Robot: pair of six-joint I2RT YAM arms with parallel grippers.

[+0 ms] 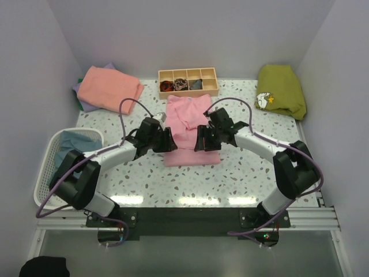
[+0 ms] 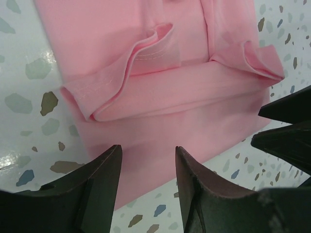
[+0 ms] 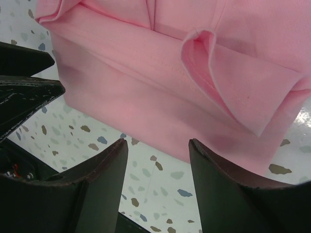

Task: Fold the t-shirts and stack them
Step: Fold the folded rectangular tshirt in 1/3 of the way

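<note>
The light pink cotton t-shirt (image 1: 185, 118) lies half folded on the speckled white bench (image 1: 242, 173), between the two tools and just ahead of both. The left tool (image 2: 148, 158) and right tool (image 3: 158, 148) are spread and hold nothing. Each hangs over one near corner of the doubled hem, probably lined up so that both can pinch it for the next fold. Well beyond the left tool sits the stack, a folded salmon-coral t-shirt (image 1: 109, 86) on a lavender t-shirt (image 1: 85, 105). No writing is readable. The olive-green garment (image 1: 282, 86) beyond the right tool bears only a small cartoon print.
</note>
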